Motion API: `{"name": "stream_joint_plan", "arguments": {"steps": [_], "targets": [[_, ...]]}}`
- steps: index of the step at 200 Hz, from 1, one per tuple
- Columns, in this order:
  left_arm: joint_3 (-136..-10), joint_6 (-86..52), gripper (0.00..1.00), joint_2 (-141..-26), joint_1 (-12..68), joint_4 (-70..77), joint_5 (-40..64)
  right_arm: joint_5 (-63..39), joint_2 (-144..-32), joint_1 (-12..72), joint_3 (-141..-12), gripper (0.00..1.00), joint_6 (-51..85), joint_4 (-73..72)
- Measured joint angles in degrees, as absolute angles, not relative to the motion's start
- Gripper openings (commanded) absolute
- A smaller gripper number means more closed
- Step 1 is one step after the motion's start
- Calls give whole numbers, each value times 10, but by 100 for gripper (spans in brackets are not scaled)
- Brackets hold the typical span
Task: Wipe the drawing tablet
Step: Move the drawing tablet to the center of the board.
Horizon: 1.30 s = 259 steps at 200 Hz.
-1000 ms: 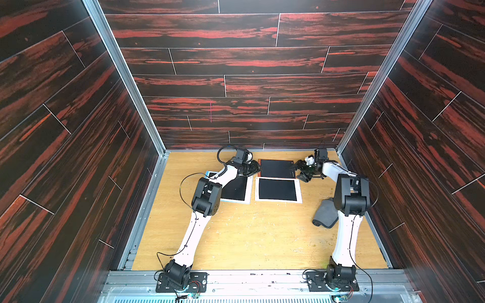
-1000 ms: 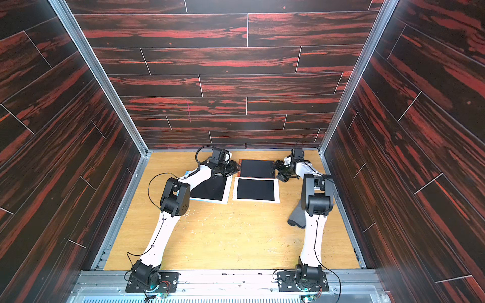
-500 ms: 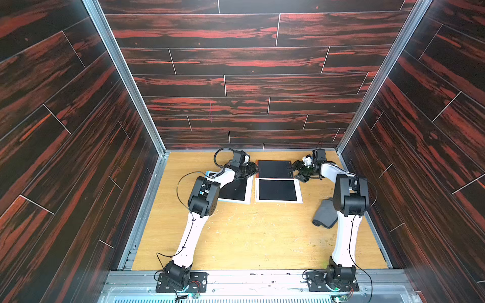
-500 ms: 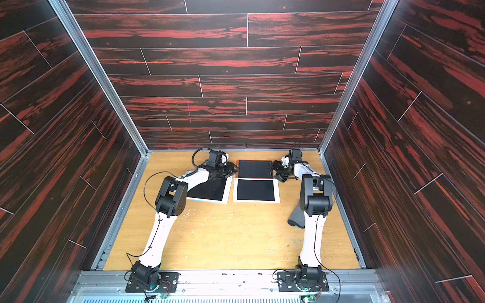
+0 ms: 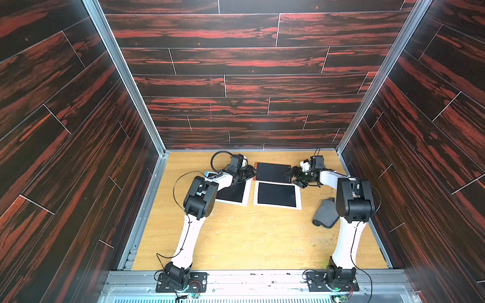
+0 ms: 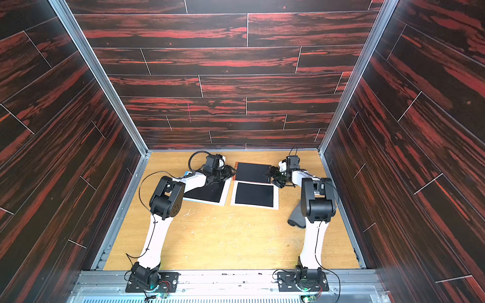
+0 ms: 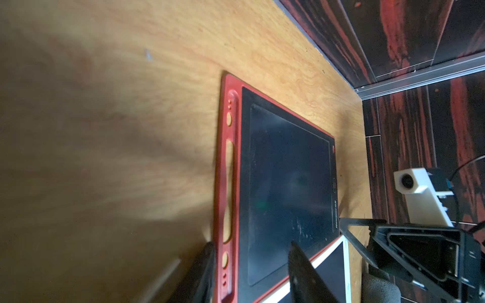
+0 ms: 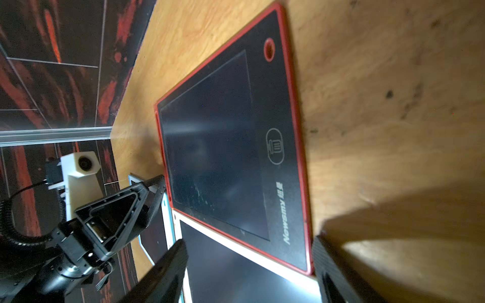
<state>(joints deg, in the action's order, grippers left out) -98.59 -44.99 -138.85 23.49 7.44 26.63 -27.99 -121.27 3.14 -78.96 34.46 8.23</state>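
Note:
A red-framed drawing tablet [image 5: 273, 171] [image 6: 253, 171] lies flat at the back middle of the table, with faint scratch marks on its dark screen [image 7: 286, 178] [image 8: 215, 147]. My left gripper [image 5: 253, 173] [image 6: 232, 171] [image 7: 252, 262] is open at its left front corner. One finger is beside the red handle strip and the other is over the screen. My right gripper [image 5: 294, 177] [image 6: 273, 175] [image 8: 249, 259] is open wide at the tablet's right front corner. A grey cloth [image 5: 325, 213] [image 6: 295, 215] lies on the table by the right arm's elbow, held by neither gripper.
A white-framed tablet [image 5: 277, 195] [image 6: 254, 195] [image 8: 236, 272] lies just in front of the red one. A blue-and-white-framed tablet [image 5: 232, 194] [image 6: 207, 192] lies partly under the left forearm. Dark wood walls close in the back and both sides.
Both grippers have moved a little toward the front, the red tablet has shifted forward and slightly left with them, and the left elbow has swung slightly left. Neither gripper's jaws have changed.

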Motion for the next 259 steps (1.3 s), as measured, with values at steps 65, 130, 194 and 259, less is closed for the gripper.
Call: {"name": "stream_joint_plan", "arguments": {"steps": [65, 130, 194, 259], "targets": [[-939, -449, 46, -1361, 243, 91, 240, -279, -1180, 39, -726, 77, 345, 35], [-896, -449, 46, -1337, 250, 110, 224, -277, -1166, 41, -700, 77, 345, 15], [-910, -428, 46, -1324, 260, 46, 220, -231, -1143, 54, -713, 78, 345, 94], [-886, -364, 46, -1221, 310, -116, 215, -135, -990, 80, -710, 78, 337, 204]]}}
